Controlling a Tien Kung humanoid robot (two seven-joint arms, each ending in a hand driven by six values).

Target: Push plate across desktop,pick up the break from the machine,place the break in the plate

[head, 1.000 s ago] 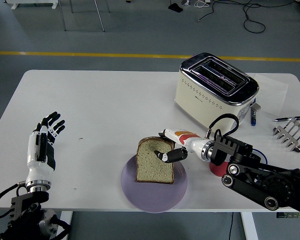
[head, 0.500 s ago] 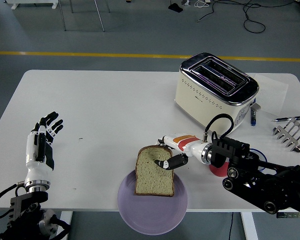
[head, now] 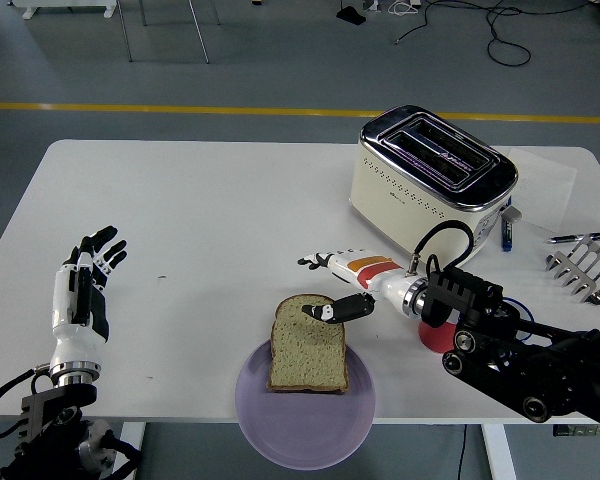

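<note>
White table [head: 210, 220]: one toaster [head: 432, 178], plate [head: 305, 410], bread [head: 309, 344].

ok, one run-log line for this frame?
right hand: open, above bread | bread: on plate | left hand: open, idle | toaster: empty

Grey floor [head: 230, 60] — yellow line [head: 180, 108], black cables [head: 500, 30] — beyond white table [head: 200, 220]

A white table [head: 210, 230] carries a cream and chrome toaster [head: 432, 180] at far right. A purple plate [head: 305, 408] sits at the near edge, at about the centre. At the right edge lie a metal rack [head: 583, 270] and a pen [head: 583, 237], with a blue marker [head: 507, 232] just right of the toaster. A red thing [head: 433, 338] shows near right, mostly hidden
</note>
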